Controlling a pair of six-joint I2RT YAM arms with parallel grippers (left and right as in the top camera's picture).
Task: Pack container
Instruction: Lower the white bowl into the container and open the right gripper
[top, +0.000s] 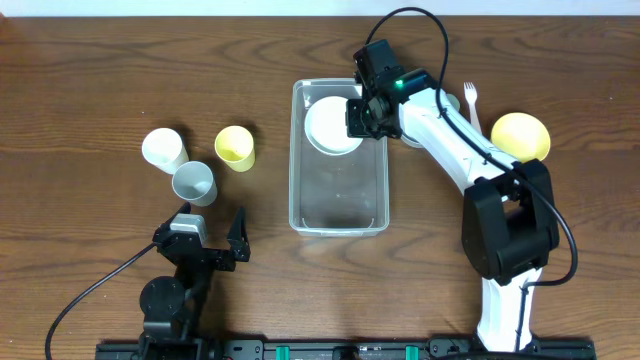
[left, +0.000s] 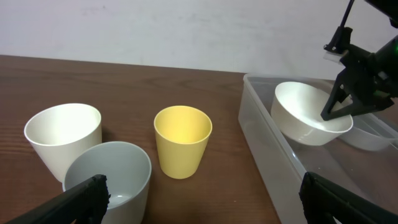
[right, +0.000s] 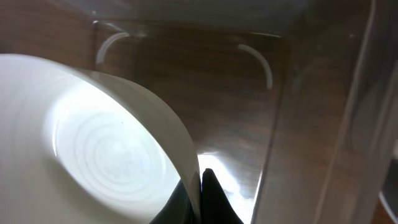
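The clear plastic container (top: 338, 215) stands in the middle of the table; it also shows in the left wrist view (left: 273, 149) and the right wrist view (right: 298, 124). My right gripper (top: 362, 115) is shut on the rim of a white bowl (top: 332, 126) and holds it tilted inside the container's far end. The pinched bowl fills the right wrist view (right: 93, 143) with the fingers (right: 200, 193) closed on its rim. It also shows in the left wrist view (left: 308, 115). My left gripper (top: 212, 240) is open and empty near the front edge, in front of the cups.
A white cup (top: 163, 149), a grey cup (top: 195, 183) and a yellow cup (top: 235, 147) stand left of the container. A yellow bowl (top: 520, 136), a white fork (top: 472, 103) and another white bowl (top: 445, 105), mostly hidden by the arm, lie to the right.
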